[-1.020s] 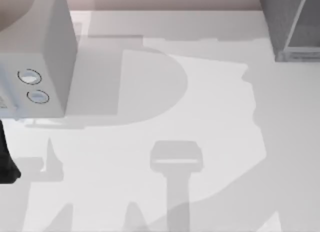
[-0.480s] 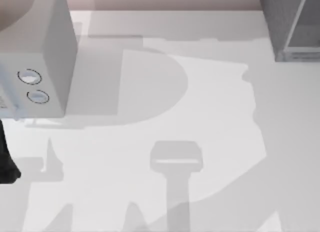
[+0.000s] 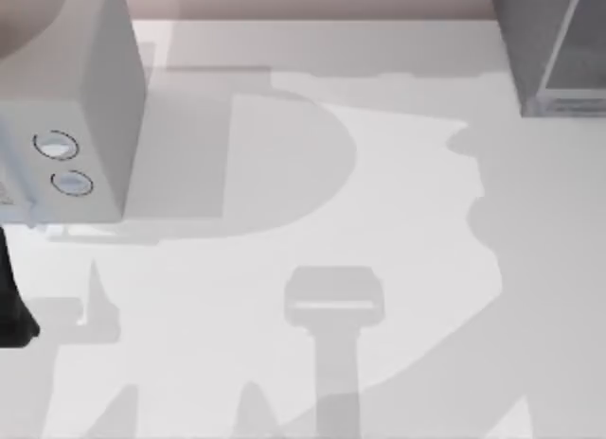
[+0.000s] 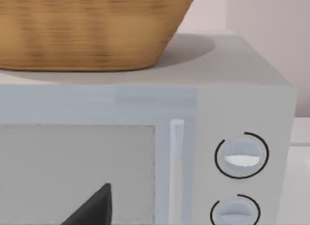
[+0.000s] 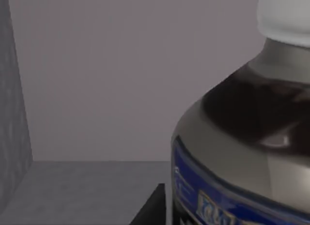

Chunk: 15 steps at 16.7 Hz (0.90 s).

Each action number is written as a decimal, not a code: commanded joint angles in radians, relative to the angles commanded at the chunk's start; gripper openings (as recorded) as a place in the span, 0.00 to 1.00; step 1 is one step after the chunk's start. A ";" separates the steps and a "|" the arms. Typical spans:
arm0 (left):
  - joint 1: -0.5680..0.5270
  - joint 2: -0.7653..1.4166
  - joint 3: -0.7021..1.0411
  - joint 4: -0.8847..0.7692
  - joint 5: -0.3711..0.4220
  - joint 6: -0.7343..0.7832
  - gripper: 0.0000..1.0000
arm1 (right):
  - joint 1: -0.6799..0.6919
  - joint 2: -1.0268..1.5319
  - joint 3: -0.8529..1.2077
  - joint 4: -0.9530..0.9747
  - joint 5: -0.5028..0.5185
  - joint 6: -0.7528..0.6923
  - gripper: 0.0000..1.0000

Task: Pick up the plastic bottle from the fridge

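Left arm [image 3: 11, 307]: parked at the table's 9 o'clock edge below the grey dial box [image 3: 66, 108], unchanged, finger state not discernible. Fridge [image 3: 554, 46]: at 2 o'clock; the shadow beside it has shifted over the last second. Plastic bottle [image 5: 242, 137]: upright on the fridge floor, close before the right wrist camera, suggesting the right arm is advancing for the grasp; grip cannot be told.

The middle of the desk [image 3: 379, 174] is wide open. A grey box with two dials [image 3: 85, 108] blocks the 9 o'clock side. The fridge [image 3: 549, 42] stands at 2 o'clock. Inside it, the plastic bottle [image 5: 242, 137] stands very close, with open room beside it.
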 joint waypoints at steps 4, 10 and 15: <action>0.000 0.000 0.000 0.000 0.000 0.000 1.00 | 0.001 -0.058 0.020 -0.091 -0.002 0.002 0.00; 0.000 0.000 0.000 0.000 0.000 0.000 1.00 | 0.000 -0.086 0.030 -0.130 -0.003 0.004 0.00; 0.000 0.000 0.000 0.000 0.000 0.000 1.00 | -0.020 -0.171 -0.088 -0.094 -0.019 0.000 0.00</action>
